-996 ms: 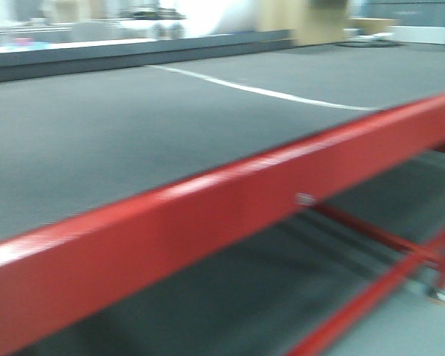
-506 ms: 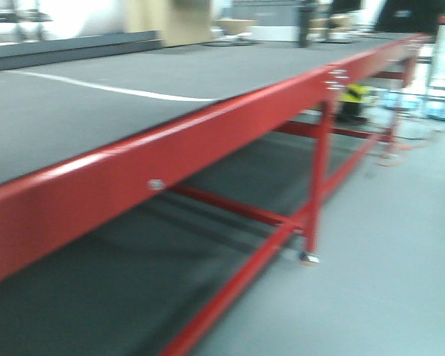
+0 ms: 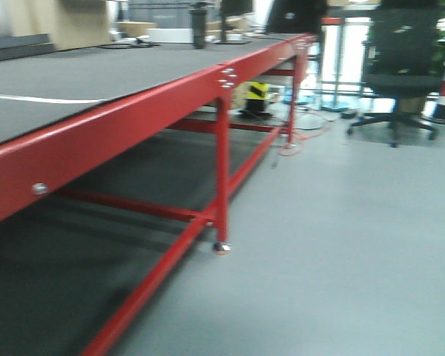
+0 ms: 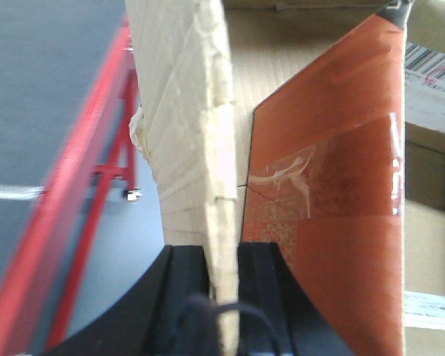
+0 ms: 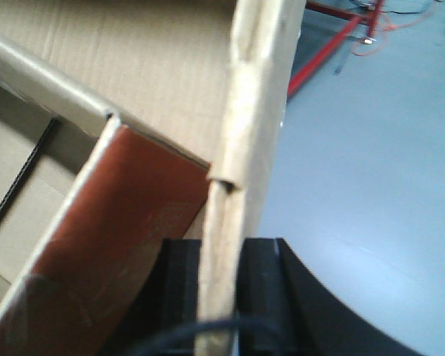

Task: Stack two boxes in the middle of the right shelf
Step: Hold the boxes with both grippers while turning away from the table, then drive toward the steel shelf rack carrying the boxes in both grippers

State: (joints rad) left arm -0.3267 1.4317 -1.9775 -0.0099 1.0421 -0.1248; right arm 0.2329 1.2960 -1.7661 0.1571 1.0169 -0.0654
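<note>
Closest in, the left gripper pinches the upright side wall of an open brown carton, its black fingers pressed to either face of the cardboard. Inside the carton, a wide strip of brown tape and a barcode label show. The right gripper clamps a cardboard wall the same way. Both wrist views are cropped tight, so I cannot tell whether this is one carton or two. Further out, the blurred front view shows a red-framed table, grey floor and an office chair. The steel shelf is nowhere in view, so this looks like the carrying stage; next the base must find and face it before any lift to the middle level
</note>
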